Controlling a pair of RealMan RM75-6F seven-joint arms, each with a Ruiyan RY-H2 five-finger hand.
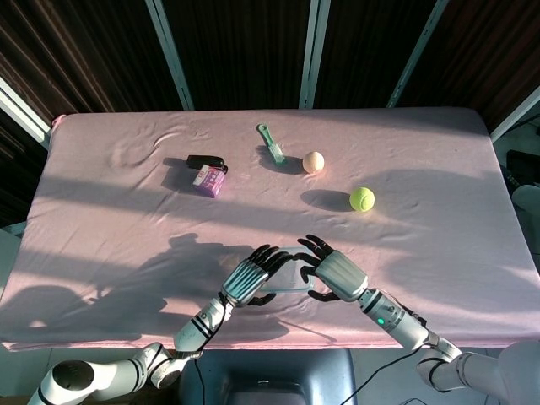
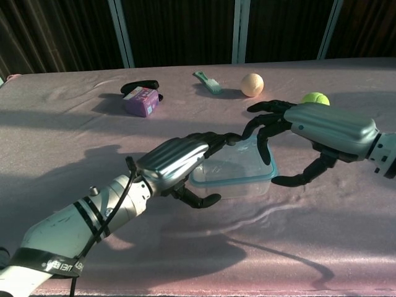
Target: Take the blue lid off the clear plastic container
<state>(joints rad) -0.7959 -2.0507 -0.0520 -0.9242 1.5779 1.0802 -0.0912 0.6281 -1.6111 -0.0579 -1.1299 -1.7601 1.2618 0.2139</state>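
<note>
On the pink-covered table (image 1: 101, 219), far left of the gear, a purple box (image 2: 140, 101) sits just in front of a black object (image 2: 139, 86); a green brush (image 2: 209, 82) lies further along the back.

The left arm reaches in from the lower left, forearm low over the cloth. The left hand (image 2: 175, 163) lies palm-down at the left end of the clear plastic container (image 2: 232, 173), its fingers (image 2: 213, 141) stretched over the far-left corner of the blue lid (image 2: 260, 151) and its thumb curled under against the container's front wall. It looks to be gripping that end, though how firmly it presses cannot be told.

The container sits near the table's front edge, between the two hands. The lid is on it, flat on the rim.

The right hand (image 2: 312, 133) comes in from the right, palm down and higher. Its fingers (image 2: 267, 127) hook over the lid's far-right edge, the thumb reaching below at the front right.

Behind it are a peach-coloured ball (image 2: 252, 85) and a tennis ball (image 2: 315, 98).
</note>
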